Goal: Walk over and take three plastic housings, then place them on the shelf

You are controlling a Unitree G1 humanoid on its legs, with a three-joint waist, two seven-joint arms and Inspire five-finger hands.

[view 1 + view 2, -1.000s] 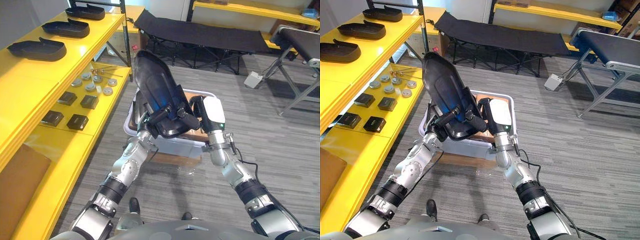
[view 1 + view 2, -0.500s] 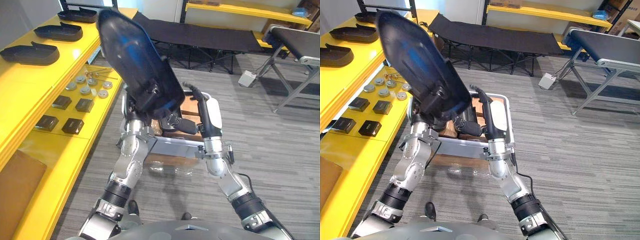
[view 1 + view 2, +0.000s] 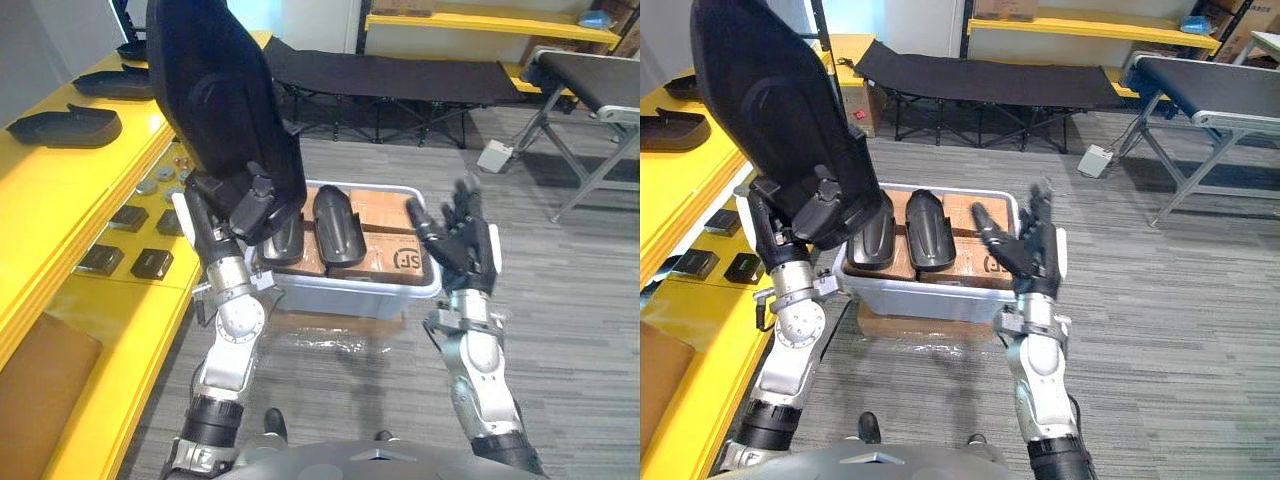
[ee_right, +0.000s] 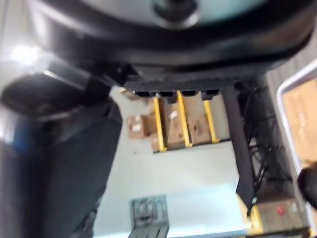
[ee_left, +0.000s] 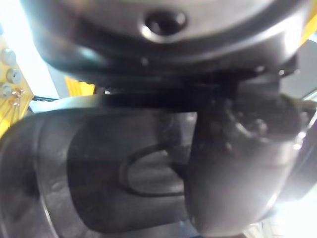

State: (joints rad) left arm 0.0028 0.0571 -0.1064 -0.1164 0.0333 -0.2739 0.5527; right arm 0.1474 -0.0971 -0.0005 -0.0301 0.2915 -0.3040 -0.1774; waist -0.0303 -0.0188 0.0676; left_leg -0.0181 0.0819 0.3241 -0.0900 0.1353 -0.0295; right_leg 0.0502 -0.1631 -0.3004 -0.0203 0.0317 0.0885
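Observation:
My left hand (image 3: 245, 205) is shut on the lower end of a large black plastic housing (image 3: 220, 100) and holds it upright, high over the left edge of the bin. In the left wrist view the housing's dark shell (image 5: 99, 173) lies against the curled fingers (image 5: 233, 168). My right hand (image 3: 460, 240) is open with its fingers spread, empty, over the bin's right end. Two more black housings (image 3: 340, 225) (image 3: 285, 240) lie on cardboard in the white bin (image 3: 360, 290). The yellow shelf (image 3: 60, 190) at the left carries housings (image 3: 65, 125) (image 3: 115, 85).
The lower yellow shelf level holds small black boxes (image 3: 150, 263), round metal parts (image 3: 160, 180) and a brown board (image 3: 40, 370). A black cot (image 3: 400, 75) stands behind the bin. A conveyor (image 3: 590, 80) and a white box (image 3: 497, 155) are at the right.
My right hand has let go of the housing, opened and drawn off to the right. My left hand has swung the housing upright and to the left. The camera has shifted.

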